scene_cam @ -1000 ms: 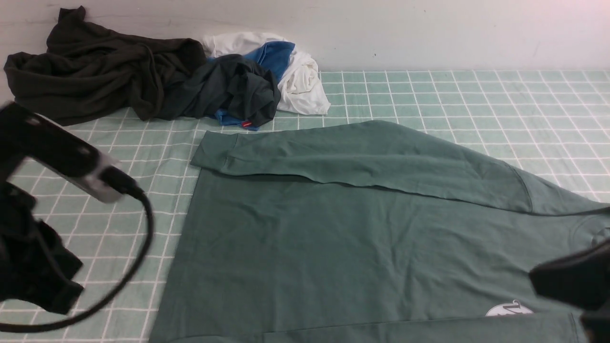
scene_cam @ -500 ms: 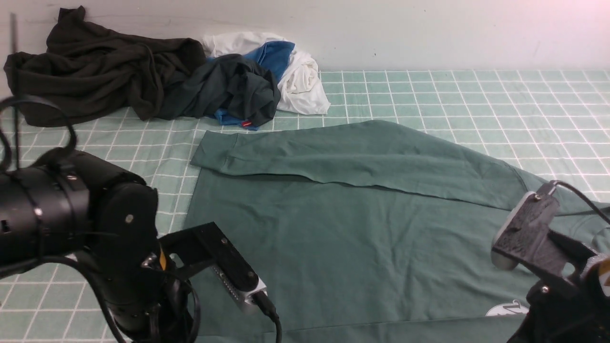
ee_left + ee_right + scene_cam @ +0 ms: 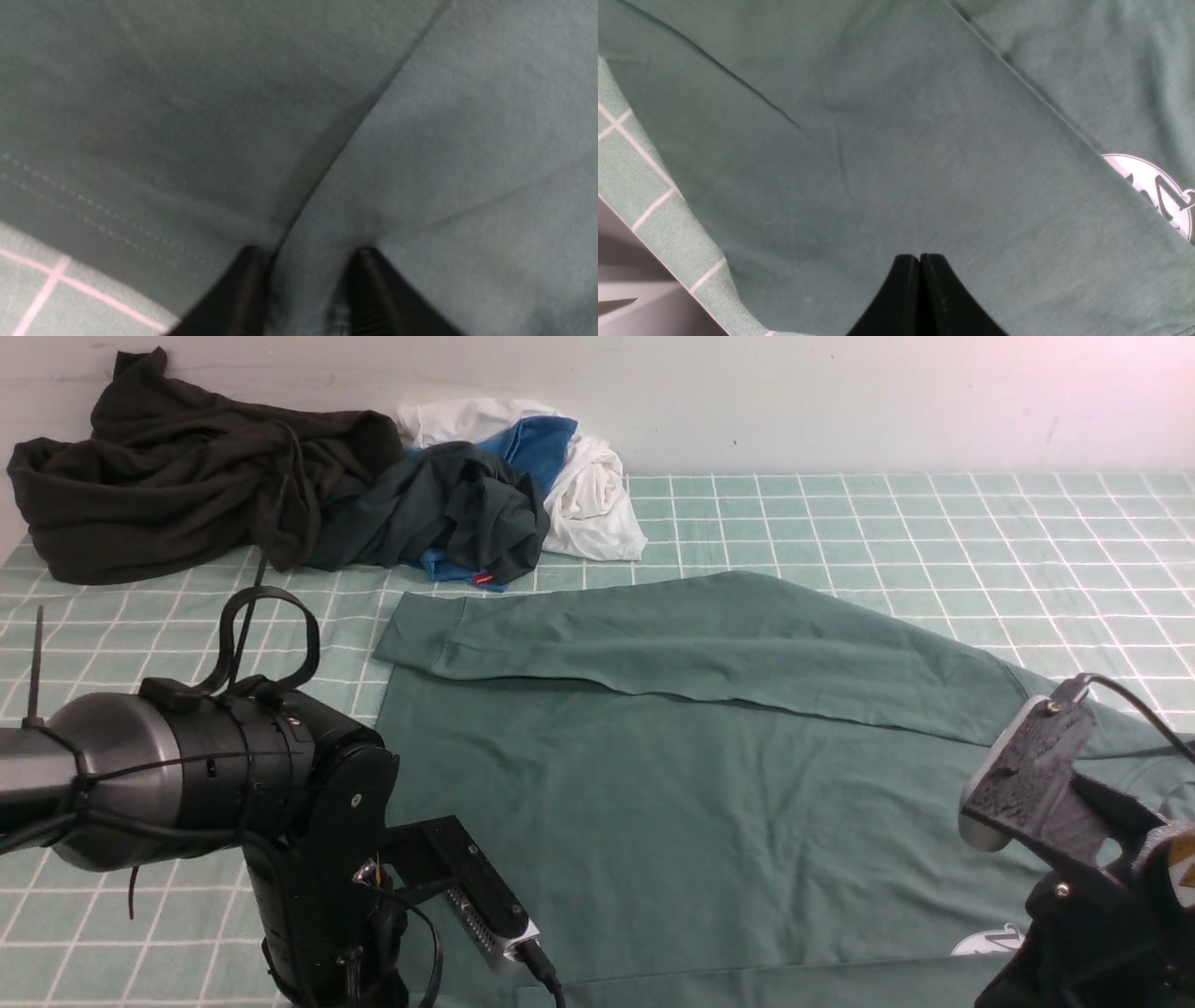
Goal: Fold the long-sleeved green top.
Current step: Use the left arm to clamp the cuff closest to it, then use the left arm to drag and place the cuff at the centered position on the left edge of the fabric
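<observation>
The green long-sleeved top (image 3: 709, 803) lies flat on the checked cloth, its far sleeve (image 3: 653, 635) folded across the body. Its white chest print (image 3: 994, 943) shows at the near right. My left arm (image 3: 308, 840) points down at the top's near left corner. In the left wrist view, the left gripper (image 3: 310, 261) has its fingers narrowly apart with a ridge of the top's cloth (image 3: 420, 140) between them, beside a sleeve edge. My right gripper (image 3: 920, 256) is shut and empty, well above the top's near sleeve (image 3: 901, 140), next to the print (image 3: 1153, 196).
A very dark olive-black garment (image 3: 177, 476), a dark charcoal-teal garment with a red tag (image 3: 448, 513) and white and blue clothes (image 3: 579, 476) are piled at the back left. The green checked tablecloth (image 3: 887, 523) covers the table. Its near edge (image 3: 644, 280) shows in the right wrist view.
Both arms have swung in and come down. The left arm moved right and down onto the top's near left corner. The right arm came down into view at the near right.
</observation>
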Robot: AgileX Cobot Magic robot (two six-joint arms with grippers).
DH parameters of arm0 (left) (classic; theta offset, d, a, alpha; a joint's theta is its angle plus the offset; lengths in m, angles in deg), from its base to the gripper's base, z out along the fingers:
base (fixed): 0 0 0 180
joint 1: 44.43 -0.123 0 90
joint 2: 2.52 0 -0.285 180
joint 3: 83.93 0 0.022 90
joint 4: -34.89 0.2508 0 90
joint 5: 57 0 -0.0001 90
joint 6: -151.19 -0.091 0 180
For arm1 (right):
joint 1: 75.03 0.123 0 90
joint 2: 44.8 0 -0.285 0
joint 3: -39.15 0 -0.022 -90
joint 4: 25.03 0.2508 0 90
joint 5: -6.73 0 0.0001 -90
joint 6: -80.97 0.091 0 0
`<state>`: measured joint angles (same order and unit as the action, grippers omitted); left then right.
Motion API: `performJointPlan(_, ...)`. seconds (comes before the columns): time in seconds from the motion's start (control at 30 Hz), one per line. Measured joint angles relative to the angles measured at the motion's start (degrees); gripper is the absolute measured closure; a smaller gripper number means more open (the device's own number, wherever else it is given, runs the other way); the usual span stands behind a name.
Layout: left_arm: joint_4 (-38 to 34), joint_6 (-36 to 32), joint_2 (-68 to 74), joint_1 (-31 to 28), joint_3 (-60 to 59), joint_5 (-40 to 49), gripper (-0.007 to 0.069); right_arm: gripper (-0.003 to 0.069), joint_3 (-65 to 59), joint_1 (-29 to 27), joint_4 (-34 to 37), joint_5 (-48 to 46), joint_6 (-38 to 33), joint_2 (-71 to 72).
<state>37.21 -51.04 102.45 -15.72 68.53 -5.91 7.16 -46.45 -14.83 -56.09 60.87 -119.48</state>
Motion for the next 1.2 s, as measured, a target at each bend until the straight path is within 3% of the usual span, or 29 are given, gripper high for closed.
performJointPlan(0.07, 0.00, 0.00, 0.02, 0.00, 0.07, 1.08, 0.0533, 0.0673, 0.00, 0.00, 0.00, 0.05, 0.07, 0.00)
performJointPlan(0.13, -0.05, 0.00, 0.07, 0.05, 1.02, 3.18, 0.0588, 0.0673, 0.00, 0.00, -0.39, 0.36, 0.49, 0.00)
performJointPlan(0.37, 0.27, 0.00, 0.25, 0.05, 13.35, 13.60, 0.0597, 0.0673, -1.36, -1.06, -5.05, 8.13, 6.21, -0.18)
performJointPlan(0.67, 1.46, -0.55, 1.24, 0.05, 31.06, 17.56, 0.0597, 0.0654, -5.36, -14.88, -7.01, 16.04, 16.49, -6.67)
performJointPlan(0.77, 1.54, -0.60, 2.08, 0.05, 34.50, 18.15, 0.0597, 0.0605, -5.38, -18.06, -7.18, 16.24, 16.91, -9.96)
performJointPlan(0.93, 1.72, -0.60, 3.68, 0.05, 35.84, 18.35, 0.0597, 0.0447, -5.38, -20.43, -8.07, 17.28, 18.23, -15.60)
performJointPlan(1.0, 1.76, -0.60, 4.64, 0.05, 35.84, 18.35, 0.0597, 0.0343, -5.38, -20.61, -10.19, 18.04, 20.71, -17.75)
performJointPlan(1.07, 1.76, -0.60, 5.09, 0.05, 35.84, 18.35, 0.0597, 0.0285, -5.38, -20.67, -13.61, 18.65, 23.73, -19.08)
performJointPlan(1.2, 1.76, -0.60, 5.16, 0.05, 35.87, 18.35, 0.0597, 0.0232, -5.38, -20.67, -20.41, 20.88, 31.56, -20.52)
